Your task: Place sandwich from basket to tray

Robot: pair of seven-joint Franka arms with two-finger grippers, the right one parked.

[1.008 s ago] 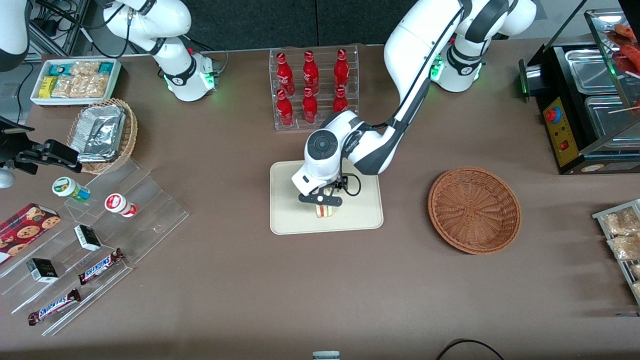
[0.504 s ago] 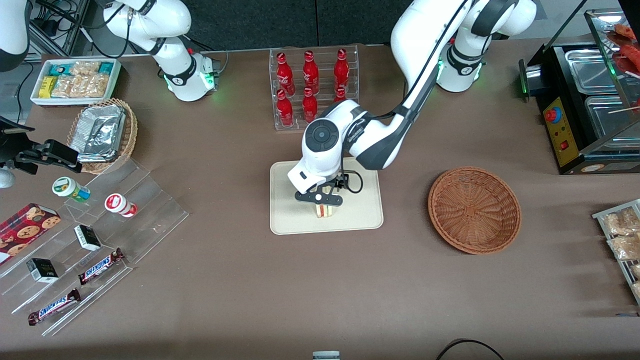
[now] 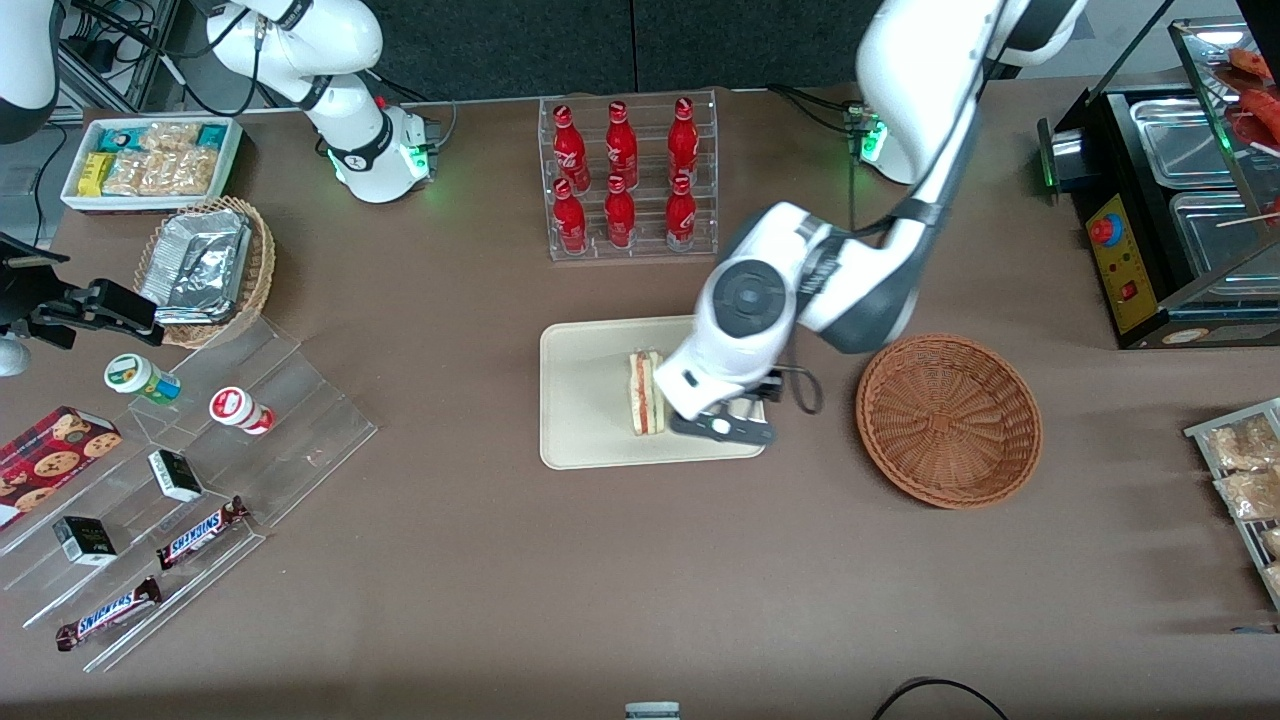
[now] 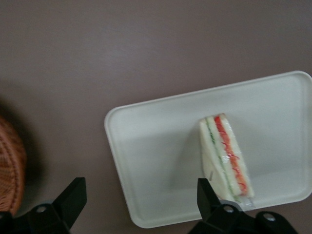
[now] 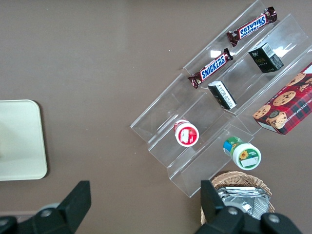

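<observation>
Since the earlier frame the gripper (image 3: 722,428) has been lifted off the sandwich (image 3: 646,392) and carried sideways toward the basket (image 3: 948,420); the sandwich has been left on the tray (image 3: 585,400). The sandwich is seen standing on the tray on one bread face edge, its red and green filling stripe turned upward, touched by nothing. In the left wrist view the sandwich (image 4: 225,158) is shown on the tray (image 4: 156,161) with the two black fingers (image 4: 72,195) spread wide and nothing held between them, so the jaws are apart and empty. The gripper is now held above the tray's edge nearest the basket, between sandwich and basket. The basket is set on the tabletop (image 3: 600,580) just beside the tray, toward the working arm's end, and its rim (image 4: 10,170) is caught in the wrist view. Farther from the front camera than the tray, a clear rack of red bottles (image 3: 625,175) is placed. Toward the parked arm's end, a clear stepped display (image 3: 200,470) with chocolate bars and small boxes is laid out.
</observation>
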